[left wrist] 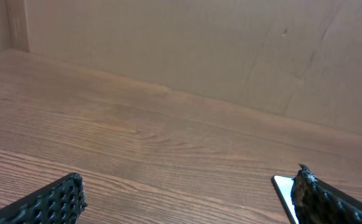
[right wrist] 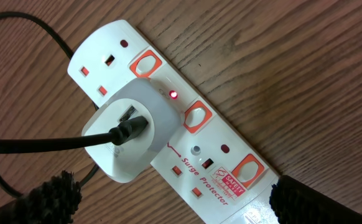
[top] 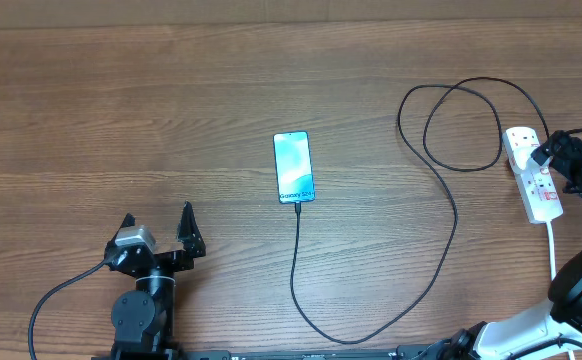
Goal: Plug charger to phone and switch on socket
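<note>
Phone is lying flat, screen up, mid-table. Taking it as the reference.

Charger is meeting the phone's near short edge with its tip. Can't tell from overhead whether it's fully seated. From there the cable is running toward the near table edge, sweeping right of the phone, then climbing and looping once before reaching the socket.

The socket is sitting well right of the phone, about level with it, with its white cord trailing toward the near edge.

Right gripper is hanging directly over the socket, far right of the phone. Jaws are spread wide, gripping nothing. In the wrist view both fingers are straddling the strip at the frame's bottom corners, and I can't tell whether they're touching it.

A white adapter is sitting in the middle outlet with the black cable coming out of it. A small red light is glowing just beside the adapter, between two of the red switches.

Left gripper is parked left of the phone and nearer the table edge, well apart from it. Jaws are wide and holding nothing. Its wrist view is catching only one phone corner next to the right finger.
</note>
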